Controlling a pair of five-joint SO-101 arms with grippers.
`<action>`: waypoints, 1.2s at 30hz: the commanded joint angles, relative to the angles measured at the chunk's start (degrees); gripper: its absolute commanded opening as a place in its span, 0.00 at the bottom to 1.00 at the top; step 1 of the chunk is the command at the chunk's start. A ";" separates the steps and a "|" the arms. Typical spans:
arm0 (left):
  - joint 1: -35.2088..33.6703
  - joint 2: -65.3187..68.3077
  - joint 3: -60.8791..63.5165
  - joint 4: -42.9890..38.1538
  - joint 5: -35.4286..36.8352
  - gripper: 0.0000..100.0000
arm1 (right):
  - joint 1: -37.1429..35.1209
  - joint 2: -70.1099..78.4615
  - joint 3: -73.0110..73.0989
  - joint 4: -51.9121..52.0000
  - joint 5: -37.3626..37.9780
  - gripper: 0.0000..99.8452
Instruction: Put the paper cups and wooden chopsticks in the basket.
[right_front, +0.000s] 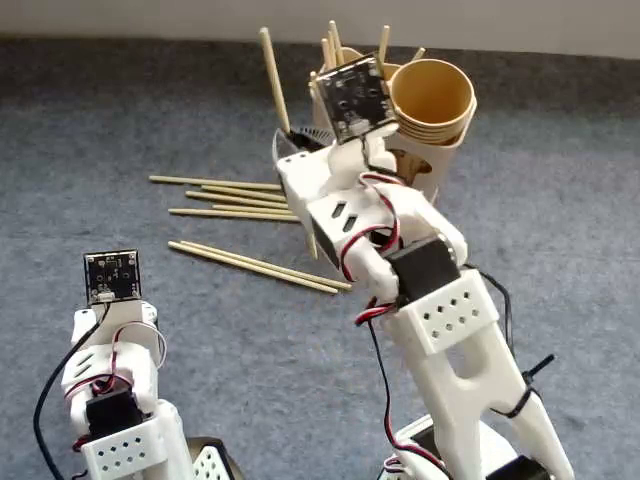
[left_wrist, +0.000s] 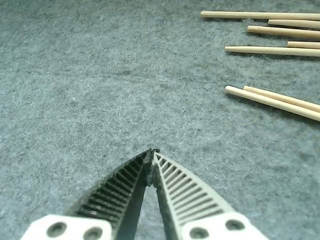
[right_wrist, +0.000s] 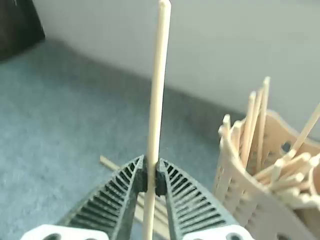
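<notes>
Just beside the basket (right_wrist: 250, 200), one wooden chopstick (right_wrist: 159, 75) stands upright, pinched on its shaft between the fingers of the right gripper (right_wrist: 151, 175). The basket holds stacked paper cups (right_front: 432, 100) and a bunch of upright sticks (right_front: 334, 40) leaning against its wall. Loose chopsticks (right_front: 235, 200) lie roughly parallel on the grey desk (right_front: 120, 130), with a closer pair (right_front: 260, 265) lying at a slant. Well apart from them, the left gripper (left_wrist: 151, 156) hangs over bare desk, fingers pressed together on nothing.
</notes>
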 joint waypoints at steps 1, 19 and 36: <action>-0.40 -0.22 1.10 -0.18 -0.44 0.01 | 1.98 -3.56 -0.75 -12.53 -0.44 0.01; -0.40 -0.22 1.10 -0.18 -0.44 0.01 | 15.96 10.59 -0.66 -52.00 -0.53 0.01; -0.40 -0.22 1.10 0.00 -0.44 0.01 | 15.69 24.92 -0.92 -60.18 -0.53 0.03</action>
